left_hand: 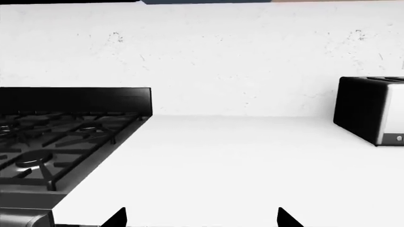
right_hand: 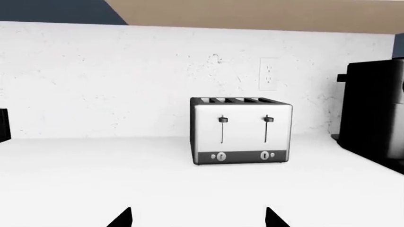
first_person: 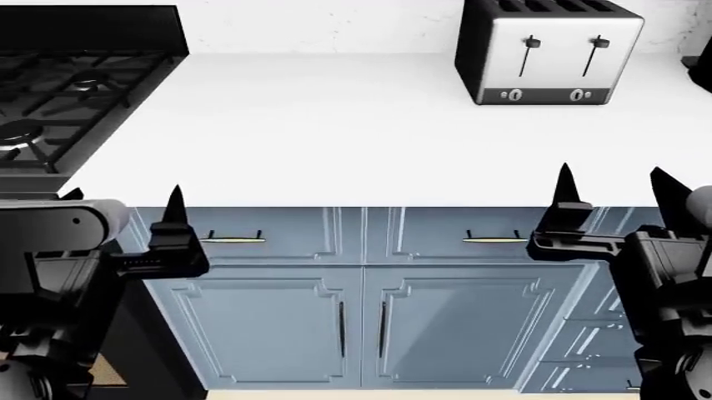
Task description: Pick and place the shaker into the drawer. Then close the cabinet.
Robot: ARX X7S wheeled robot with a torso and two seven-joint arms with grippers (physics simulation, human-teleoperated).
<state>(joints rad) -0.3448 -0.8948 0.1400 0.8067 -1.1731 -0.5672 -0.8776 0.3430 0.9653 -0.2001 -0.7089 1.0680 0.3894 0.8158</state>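
Note:
The shaker is out of view in all three views, and no open drawer shows. Below the white counter (first_person: 333,133), the blue-grey cabinet (first_person: 267,333) has both doors shut in the head view. My left gripper (first_person: 122,200) hovers open at the counter's front edge on the left, near the stove corner. In its own view, the left gripper (left_hand: 202,217) has nothing between its black fingertips (left_hand: 120,216). My right gripper (first_person: 612,185) is open at the front edge on the right. The right gripper (right_hand: 197,217) is also empty and faces the toaster.
A silver toaster (first_person: 549,54) (right_hand: 241,131) (left_hand: 372,111) stands at the back of the counter. A black gas stove (first_person: 67,83) (left_hand: 57,142) is at the left. A black coffee machine (right_hand: 375,113) is at the far right. Panelled fronts with brass handles (first_person: 495,240) sit under the counter.

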